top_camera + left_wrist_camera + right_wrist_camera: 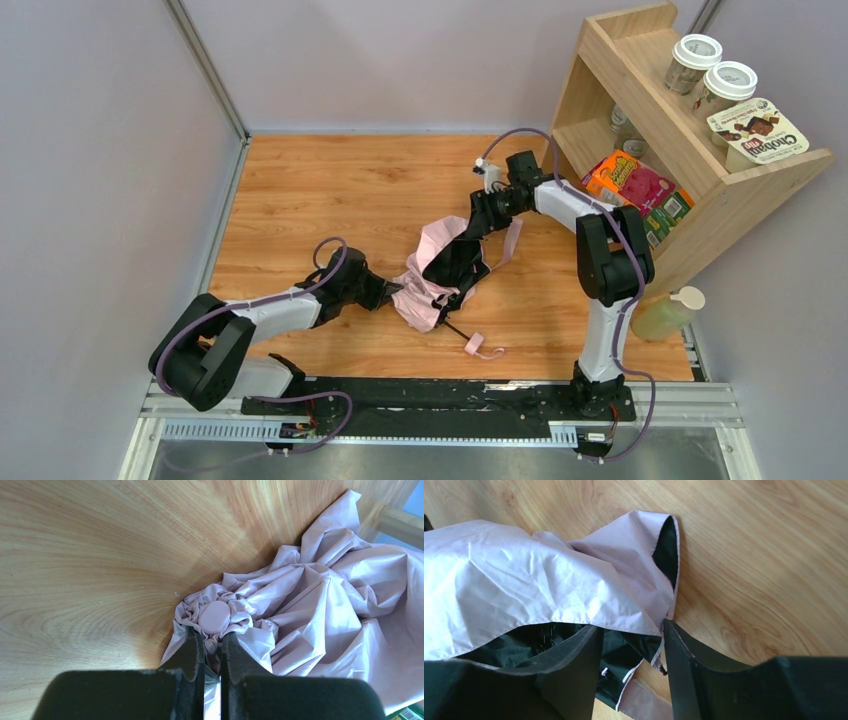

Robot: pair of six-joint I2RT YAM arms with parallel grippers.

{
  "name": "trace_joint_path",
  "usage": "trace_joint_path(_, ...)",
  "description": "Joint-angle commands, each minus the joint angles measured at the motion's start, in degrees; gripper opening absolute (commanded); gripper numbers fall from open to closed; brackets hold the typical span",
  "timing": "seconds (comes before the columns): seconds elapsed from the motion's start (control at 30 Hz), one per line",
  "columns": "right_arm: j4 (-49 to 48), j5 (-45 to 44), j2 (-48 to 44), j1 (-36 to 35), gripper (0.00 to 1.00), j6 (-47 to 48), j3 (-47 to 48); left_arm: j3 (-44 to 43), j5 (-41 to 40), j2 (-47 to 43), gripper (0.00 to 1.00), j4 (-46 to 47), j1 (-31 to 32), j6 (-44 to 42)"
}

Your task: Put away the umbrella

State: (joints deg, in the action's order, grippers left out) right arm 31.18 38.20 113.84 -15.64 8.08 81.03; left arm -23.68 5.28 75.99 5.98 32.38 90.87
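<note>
Your left fingers (189, 652) are clamped on the gathered fabric just below the round cap (215, 616) of the umbrella (437, 272), which lies crumpled on the counter (330, 190) between the two arms. Your right fingers (571, 677) stand partly apart, with a loose fold of dark lining (624, 652) hanging in the gap and the pink outer panel (574, 585) just ahead of them. Take a deep bite of canopy before closing, not the edge alone, as thin cloth probably slips. Then draw that fold toward the left fingers' pinch to gather the canopy.
</note>
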Motion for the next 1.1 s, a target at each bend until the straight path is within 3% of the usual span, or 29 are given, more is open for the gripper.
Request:
trace_joint_path(0.0,-1.03,5.92,0.59,-0.09,0.42,0.02,1.49,1.36,-0.45,1.18,0.00,-4.66,0.31,-2.37)
trace_joint_path(0.17,0.54,3.13,-3.53,-1.32,0.00,-5.95,1.85,1.09,-0.62,1.62,0.00,-4.57,0.23,-2.28)
trace_joint_path(0.27,3.18,2.76,-7.57,-2.55,0.00,-14.02,0.45,1.18,-0.71,1.97,0.00,-4.13,0.31,-1.84)
trace_joint_path(0.37,1.26,3.12,-12.22,-3.87,0.00,-21.68,-7.34,0.92,-0.71,2.06,0.00,-3.78,0.31,-1.84)
trace_joint_path(0.6,-10.93,-3.03,-20.23,-12.64,0.00,-30.21,-24.94,1.36,-0.97,1.53,0.00,-4.05,0.31,-1.66)
trace_joint_path(0.73,-17.19,-13.38,-17.88,-17.49,0.00,-31.72,-29.44,1.62,-1.59,1.01,0.00,-4.75,0.40,-1.57)
trace_joint_path(0.87,-13.08,-25.69,-14.62,-18.02,0.00,-31.19,-29.27,1.71,-2.20,0.74,0.00,-5.27,0.40,-1.66)
trace_joint_path(0.97,-12.46,-27.48,-15.93,-18.02,0.00,-30.75,-30.14,1.80,-2.47,0.65,0.00,-5.45,0.40,-1.57)
trace_joint_path(1.07,-11.94,-25.11,-18.03,-18.02,0.17,-30.05,-29.27,1.71,-2.38,1.00,0.00,-5.19,0.40,-1.57)
